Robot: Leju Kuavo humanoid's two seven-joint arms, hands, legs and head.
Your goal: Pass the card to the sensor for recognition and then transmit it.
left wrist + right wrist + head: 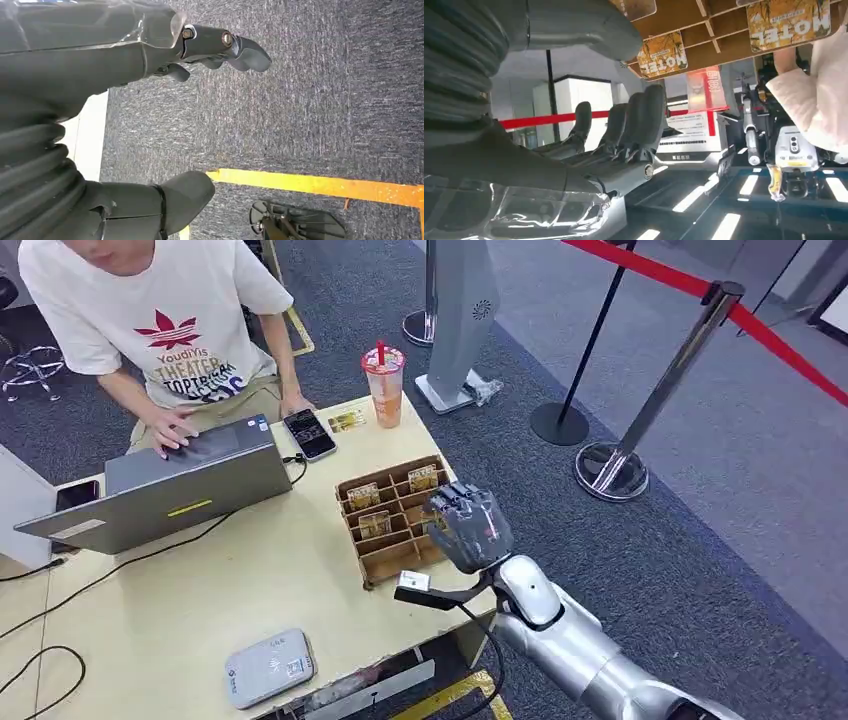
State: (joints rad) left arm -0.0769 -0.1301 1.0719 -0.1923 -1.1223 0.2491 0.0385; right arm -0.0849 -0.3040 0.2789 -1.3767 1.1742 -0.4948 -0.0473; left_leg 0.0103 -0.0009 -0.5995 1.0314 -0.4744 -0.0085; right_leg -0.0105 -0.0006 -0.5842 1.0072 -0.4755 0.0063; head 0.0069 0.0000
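The right hand hung empty, fingers apart, just over the near corner of the cardboard card rack, poised, I judged, to pick. Hotel key cards stood upright in its slots just beyond, easy to pinch. The card reader lay well aside on the table. The left hand dangled loose over carpet, empty.

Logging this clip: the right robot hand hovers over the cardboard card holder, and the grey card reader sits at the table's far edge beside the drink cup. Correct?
Not quite. The head view shows the right robot hand over the card holder, but the grey card reader lies at the table's near edge, far from the drink cup.
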